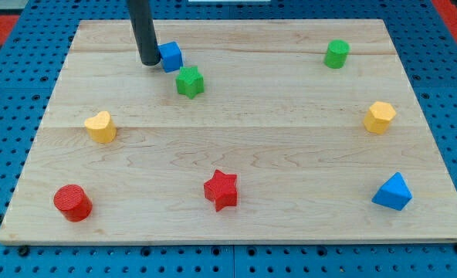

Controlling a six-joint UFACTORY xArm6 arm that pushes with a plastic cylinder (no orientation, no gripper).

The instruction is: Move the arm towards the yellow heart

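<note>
The yellow heart [100, 127] lies on the wooden board at the view's left, about mid-height. My tip [148, 61] rests near the view's top left, touching or nearly touching the left side of the blue cube [170, 56]. The heart is below and to the left of my tip, well apart from it. The rod rises straight up out of the view's top.
A green star [190, 81] sits just below-right of the blue cube. A green cylinder [336, 54] is at top right, a yellow hexagon [380, 116] at right, a blue triangle [392, 192] at bottom right, a red star [221, 189] at bottom middle, a red cylinder [73, 202] at bottom left.
</note>
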